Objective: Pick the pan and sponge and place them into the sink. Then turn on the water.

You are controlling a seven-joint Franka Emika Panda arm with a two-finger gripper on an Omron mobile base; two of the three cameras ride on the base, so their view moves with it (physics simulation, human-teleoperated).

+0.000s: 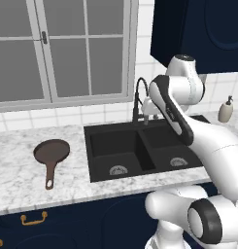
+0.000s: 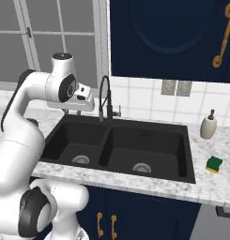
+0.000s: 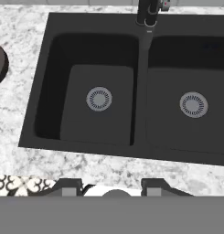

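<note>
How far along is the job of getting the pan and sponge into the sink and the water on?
Nothing looks done yet. The pan sits on the counter left of the sink, and the sponge lies on the counter to its right. Both basins are empty and no water runs from the tap. The pincer is open, holds nothing, and hangs above the sink. Both placements and the tap are left.

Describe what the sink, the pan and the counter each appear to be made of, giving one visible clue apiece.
The sink: matte black, likely composite or coated stone; it shows no shine, only its round drains look metallic. The pan: dark brown, perhaps cast iron or coated metal, dull and uniform. The counter: white-grey speckled veining suggests polished marble or granite.
</note>
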